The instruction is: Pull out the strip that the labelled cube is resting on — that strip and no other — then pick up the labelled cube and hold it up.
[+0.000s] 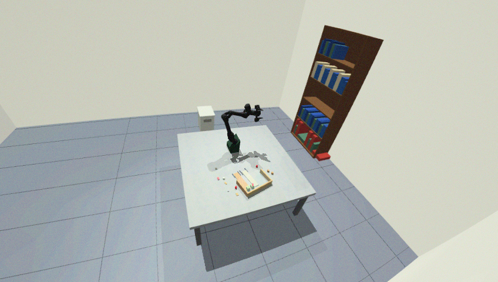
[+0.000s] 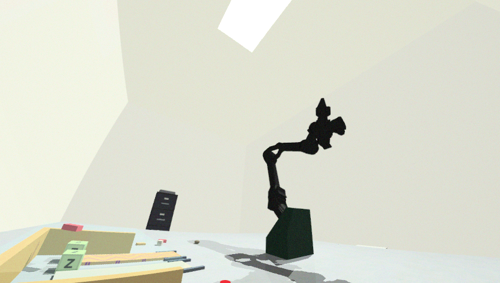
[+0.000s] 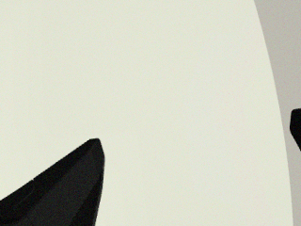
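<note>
My gripper (image 1: 260,114) (image 3: 198,134) is open and empty, high above the table beside its base. A light green cube (image 2: 70,262) with a dark Z on its side stands in the tray, seemingly at the end of the pale strip (image 1: 250,177) (image 2: 143,270). A second green cube (image 1: 248,188) (image 2: 78,244) stands by the end of the orange strip (image 1: 241,178) (image 2: 130,257), which has a zigzag pattern; its marking is mostly hidden. Both strips lie side by side between grey rails. The exact contact under each cube is too small to tell.
The wooden tray (image 1: 259,190) (image 2: 91,242) has raised walls around the cubes. Small red, orange and pale pieces lie on the table (image 1: 206,205) on both sides of it. A small pink patch (image 1: 252,184) shows by the cubes. The arm's dark base (image 1: 233,144) (image 2: 294,233) stands behind the tray.
</note>
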Available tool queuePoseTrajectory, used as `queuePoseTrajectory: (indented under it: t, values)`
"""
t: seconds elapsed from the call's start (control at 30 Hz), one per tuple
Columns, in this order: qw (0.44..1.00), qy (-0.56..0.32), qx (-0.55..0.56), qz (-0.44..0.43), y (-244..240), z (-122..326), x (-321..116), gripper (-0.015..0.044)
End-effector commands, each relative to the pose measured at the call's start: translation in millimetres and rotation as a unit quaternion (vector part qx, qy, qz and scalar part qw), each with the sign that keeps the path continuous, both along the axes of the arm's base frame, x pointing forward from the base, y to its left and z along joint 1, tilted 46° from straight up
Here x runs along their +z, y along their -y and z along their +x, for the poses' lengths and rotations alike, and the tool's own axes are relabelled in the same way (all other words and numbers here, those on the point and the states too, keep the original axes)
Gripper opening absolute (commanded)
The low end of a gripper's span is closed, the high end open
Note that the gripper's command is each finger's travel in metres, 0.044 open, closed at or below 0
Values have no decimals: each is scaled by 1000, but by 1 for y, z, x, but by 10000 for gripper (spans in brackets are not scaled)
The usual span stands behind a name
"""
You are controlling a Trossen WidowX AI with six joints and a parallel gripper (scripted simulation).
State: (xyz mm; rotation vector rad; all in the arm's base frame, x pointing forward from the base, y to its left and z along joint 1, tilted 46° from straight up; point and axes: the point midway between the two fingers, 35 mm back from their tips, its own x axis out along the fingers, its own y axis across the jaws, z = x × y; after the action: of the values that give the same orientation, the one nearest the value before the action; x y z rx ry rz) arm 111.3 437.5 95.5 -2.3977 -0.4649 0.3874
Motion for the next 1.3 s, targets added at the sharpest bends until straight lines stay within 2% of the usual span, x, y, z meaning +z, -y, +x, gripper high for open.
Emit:
queuePoseTrajectory:
  t: [0.0,0.3,0.43,0.6,0.8,1.0,1.27]
  values:
    - [1000,-2,-3,3,1,3,0,400]
    - [963,-89,-171,187,86,120,-1,400]
    - [918,-113,-256,282,142,165,-4,400]
    - [835,-121,-355,403,220,204,-10,400]
    - [690,-95,-461,550,325,224,-19,400]
    - [536,-41,-524,661,411,214,-30,400]
    - [522,-36,-528,669,418,212,-31,400]
